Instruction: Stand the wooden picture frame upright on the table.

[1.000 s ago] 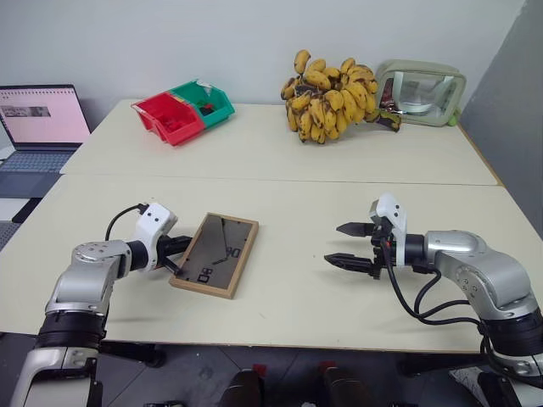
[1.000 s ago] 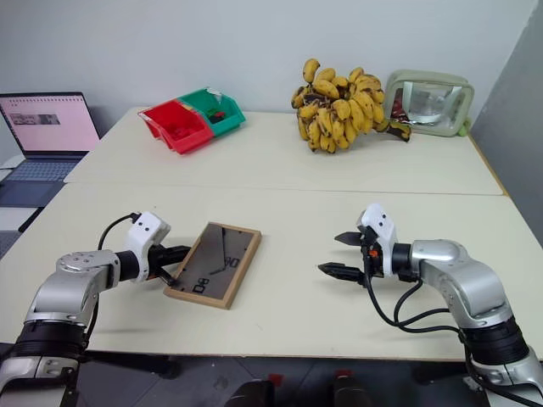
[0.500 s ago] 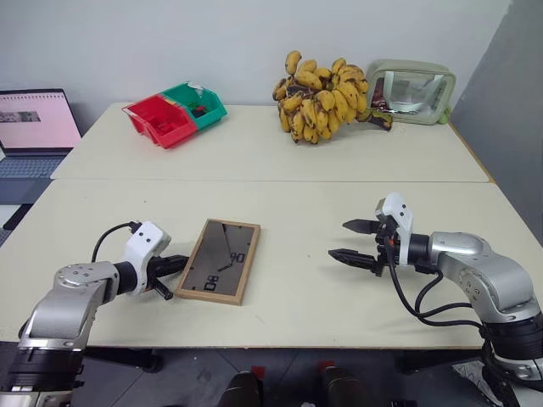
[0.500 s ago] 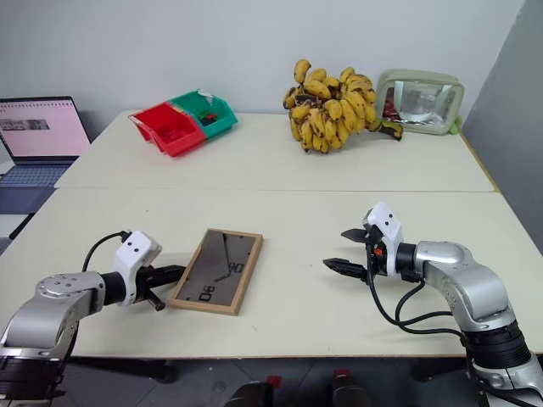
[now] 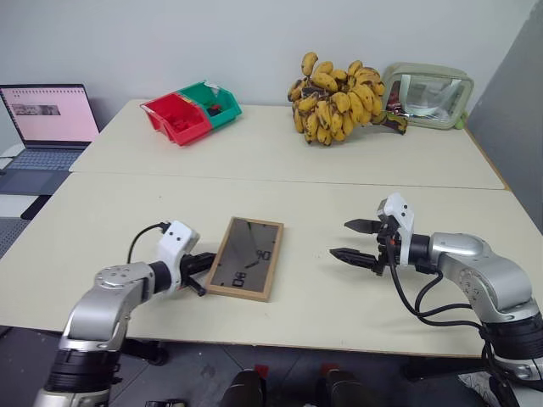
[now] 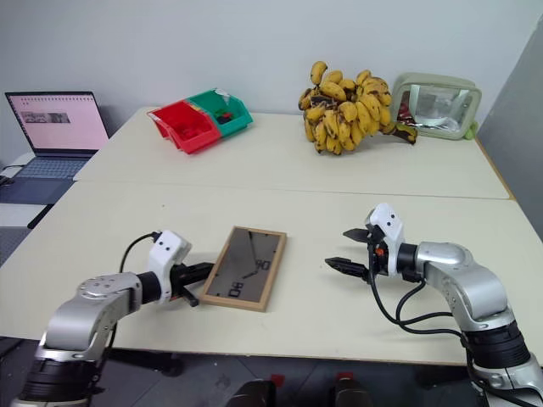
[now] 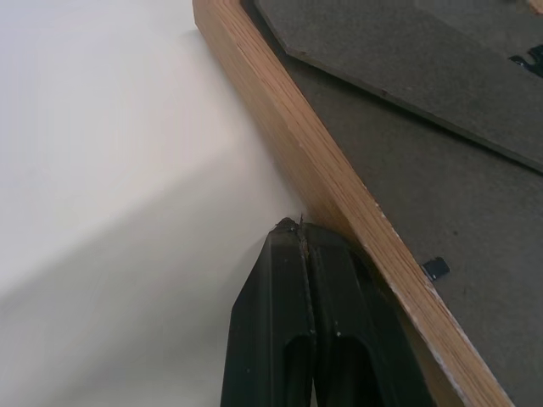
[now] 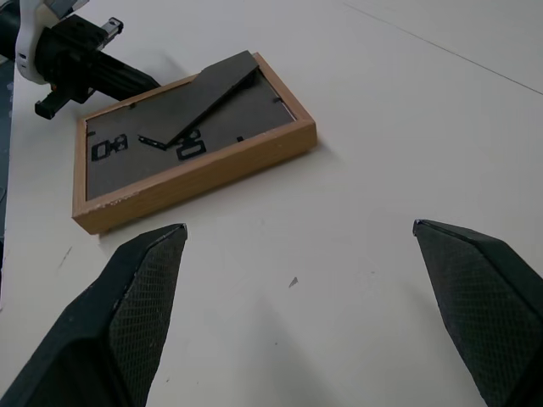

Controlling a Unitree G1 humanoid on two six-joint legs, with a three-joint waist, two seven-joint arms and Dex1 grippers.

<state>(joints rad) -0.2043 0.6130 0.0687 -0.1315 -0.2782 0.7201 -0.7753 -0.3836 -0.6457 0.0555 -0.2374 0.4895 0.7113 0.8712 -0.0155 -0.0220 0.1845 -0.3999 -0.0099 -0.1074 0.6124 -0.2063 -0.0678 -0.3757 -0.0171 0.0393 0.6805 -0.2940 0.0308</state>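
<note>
My left gripper (image 5: pixel 198 273) pinched shut, holding nothing, tips touching frame's left edge, I judge for nudging or levering rather than gripping. Frame (image 5: pixel 247 269) lies flat, dark back up, stand (image 8: pixel 212 95) partly raised, on table (image 5: pixel 288 203) just beside seam, nearer me. My right gripper (image 5: pixel 355 241) right of frame, apart from it, fingers spread wide, likely waiting to catch far edge.

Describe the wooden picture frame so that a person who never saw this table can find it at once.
On the near half of the cream table, between the two grippers, lies the wooden picture frame, face down. Its light wood border and dark back with a fold-out stand set it apart from the pale green case at the far edge.
</note>
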